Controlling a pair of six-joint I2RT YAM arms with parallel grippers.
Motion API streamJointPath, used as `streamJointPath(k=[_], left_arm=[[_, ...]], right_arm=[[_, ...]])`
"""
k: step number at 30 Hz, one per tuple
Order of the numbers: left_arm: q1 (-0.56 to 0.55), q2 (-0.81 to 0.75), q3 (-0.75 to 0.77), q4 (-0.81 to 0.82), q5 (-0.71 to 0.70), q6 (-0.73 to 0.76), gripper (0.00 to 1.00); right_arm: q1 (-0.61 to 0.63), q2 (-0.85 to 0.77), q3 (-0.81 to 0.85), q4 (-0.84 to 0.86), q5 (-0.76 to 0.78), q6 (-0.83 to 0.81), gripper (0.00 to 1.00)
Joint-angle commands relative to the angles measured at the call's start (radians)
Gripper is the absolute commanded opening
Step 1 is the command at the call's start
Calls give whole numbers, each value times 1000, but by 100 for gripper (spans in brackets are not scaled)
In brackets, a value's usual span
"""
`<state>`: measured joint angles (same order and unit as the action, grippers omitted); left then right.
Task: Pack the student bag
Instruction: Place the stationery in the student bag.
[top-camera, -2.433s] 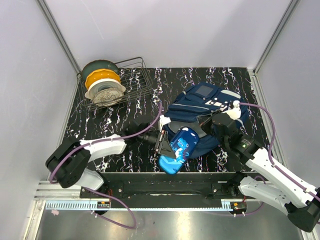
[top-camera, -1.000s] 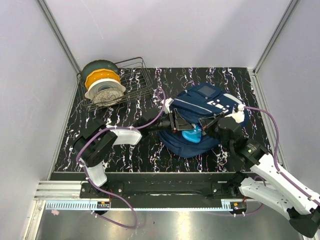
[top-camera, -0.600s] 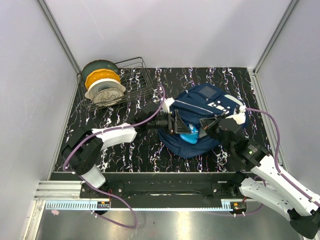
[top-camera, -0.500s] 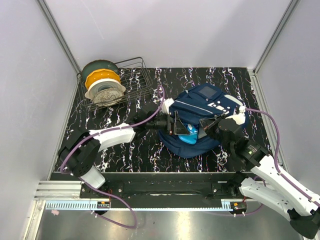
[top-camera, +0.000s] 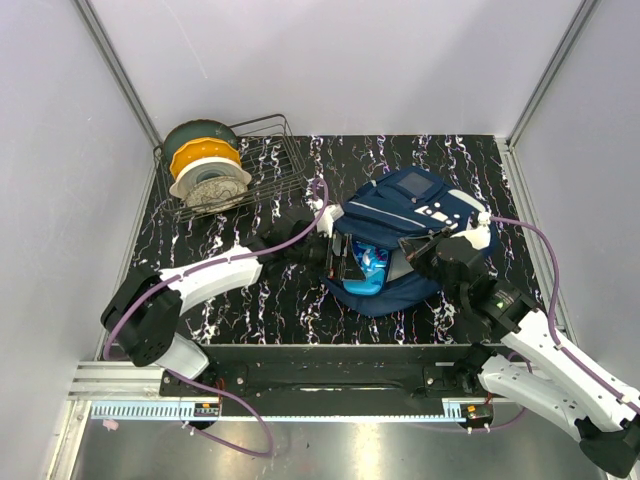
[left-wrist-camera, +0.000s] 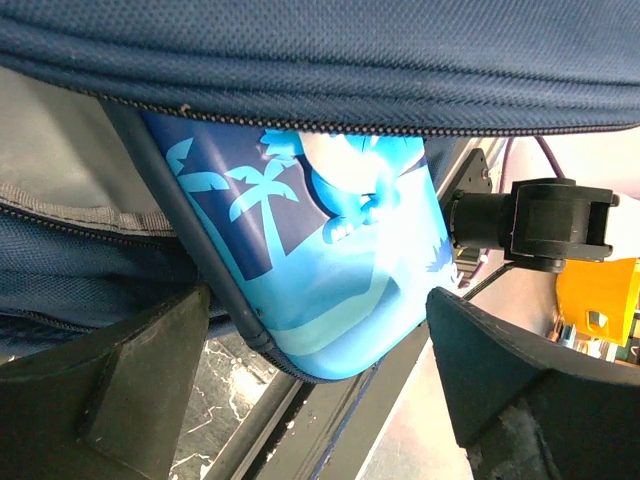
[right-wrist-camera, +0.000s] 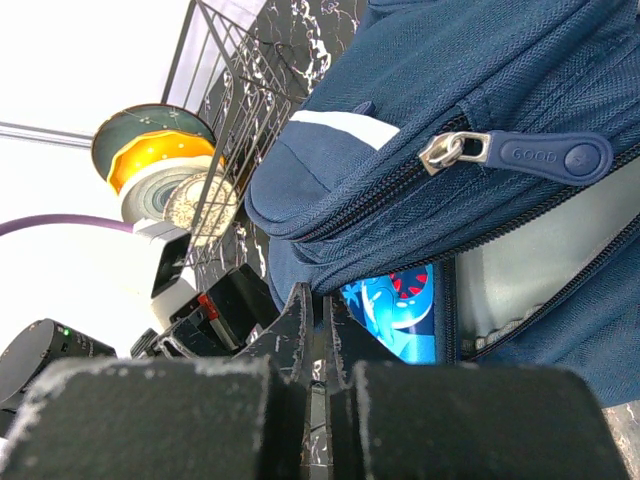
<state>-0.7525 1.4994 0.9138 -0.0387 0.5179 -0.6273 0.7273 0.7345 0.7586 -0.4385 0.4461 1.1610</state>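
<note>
The student bag (top-camera: 420, 205), navy with white stripes, lies on the right half of the table with its mouth towards the left arm. A glossy blue pencil case (top-camera: 368, 272) sticks halfway out of that mouth, resting against the grey lining (right-wrist-camera: 540, 270). My left gripper (top-camera: 347, 265) is open, with its fingers (left-wrist-camera: 110, 390) on either side of the case's (left-wrist-camera: 330, 250) outer end, not touching it. My right gripper (right-wrist-camera: 322, 300) is shut on the edge of the bag's (right-wrist-camera: 480, 80) upper flap, holding the mouth up. A zipper pull (right-wrist-camera: 540, 155) hangs at the flap.
A wire rack (top-camera: 270, 170) at the back left holds stacked bowls and plates (top-camera: 205, 165). The black marbled table (top-camera: 250, 290) ends in a metal rail close below the bag. Grey walls close in the left, back and right sides.
The left arm carried the pencil case from the front edge into the bag's mouth, then opened its jaws and let it go. The right gripper kept its hold on the flap.
</note>
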Motion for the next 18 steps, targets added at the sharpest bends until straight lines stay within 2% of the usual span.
streamJointPath(k=[1,12,15,18], left_arm=[[-2,-31,-6,-20,-22,28,92],[-37,-11,-35,6,-30,-8,90],[-41,2,-38,37,-24,-28,84],[-41,13,-35,92,10,-58,69]], right_arm=[[11,-4,21,103,-14,11,0],[11,2,22,107,-26,9,0],[9,3,21,110,-29,9,0],[9,0,19,110,-33,9,0]])
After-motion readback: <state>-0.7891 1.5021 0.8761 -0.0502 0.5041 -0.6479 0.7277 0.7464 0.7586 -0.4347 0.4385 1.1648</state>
